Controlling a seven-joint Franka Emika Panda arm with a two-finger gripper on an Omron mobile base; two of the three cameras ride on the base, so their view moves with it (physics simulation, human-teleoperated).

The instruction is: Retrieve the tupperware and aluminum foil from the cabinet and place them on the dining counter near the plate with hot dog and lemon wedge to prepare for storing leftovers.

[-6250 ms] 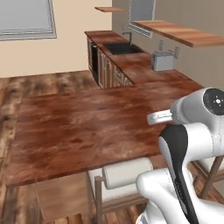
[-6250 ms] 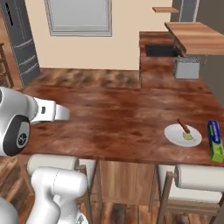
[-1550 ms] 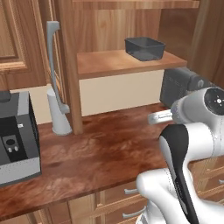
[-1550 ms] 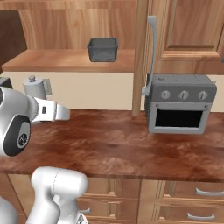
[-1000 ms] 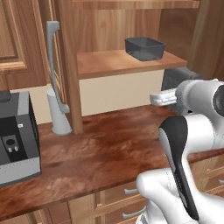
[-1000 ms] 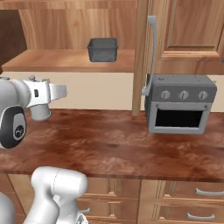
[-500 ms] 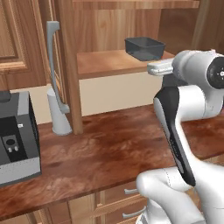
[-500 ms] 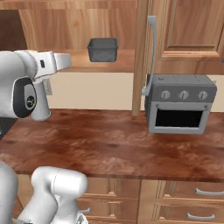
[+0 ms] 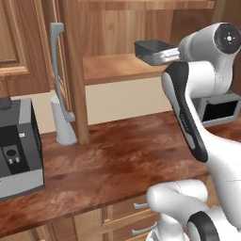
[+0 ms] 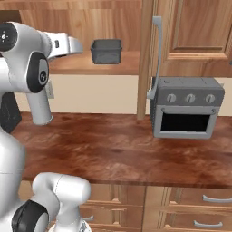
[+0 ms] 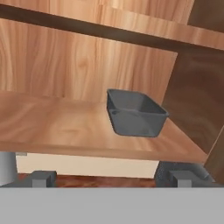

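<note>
Change: the arm has risen a little further, to shelf height, claw [image 10: 77,46] now beside the tupperware [image 10: 106,51], upper middle of frame.
Claw: empty; opening unclear.
Meaning: tupperware grasp looks next.

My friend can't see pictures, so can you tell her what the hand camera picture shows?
A small dark grey tupperware tub sits empty and upright on the light wooden shelf of the open cabinet, toward its right side. The gripper is below the shelf edge, its two dark fingertips spread wide apart and holding nothing.
</note>
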